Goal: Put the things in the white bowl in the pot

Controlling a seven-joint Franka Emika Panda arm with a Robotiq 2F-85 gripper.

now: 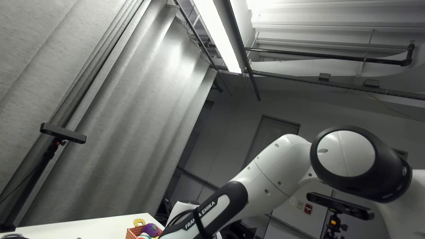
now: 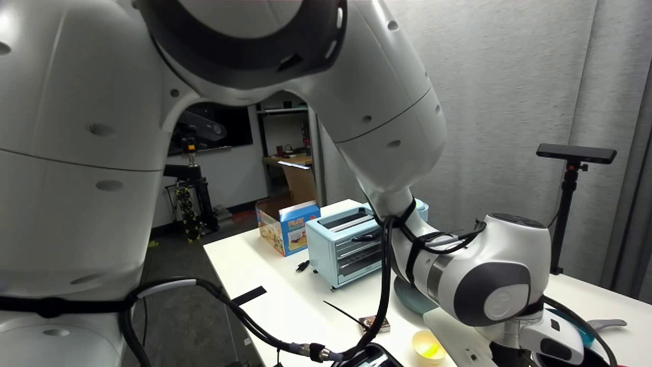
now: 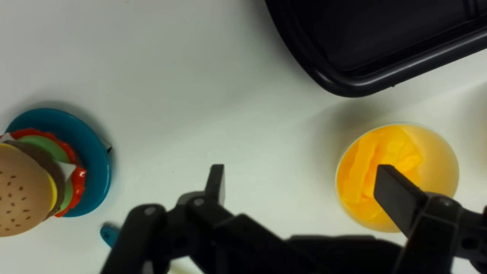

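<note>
The white bowl [image 3: 441,167] stands on the table at the right of the wrist view, with several yellow pieces [image 3: 359,171] lying in it. In an exterior view the bowl [image 2: 422,338] shows beside the arm, yellow inside. My gripper [image 3: 300,167] is open and holds nothing. Its right finger overlaps the bowl in the wrist view, while its left finger is over bare table; the height above the bowl I cannot tell. A teal thing with a grey handle, possibly the pot [image 2: 586,334], is partly hidden behind the wrist. Both exterior views leave the fingertips unseen.
A black tray [image 3: 338,85] lies beyond the bowl. At left sits a toy burger [image 3: 23,190] on a teal plate [image 3: 97,179]. Farther off stand a light-blue toaster oven [image 2: 321,255] and a cardboard box [image 2: 295,232]. A checked basket [image 1: 132,232] holds colourful toys.
</note>
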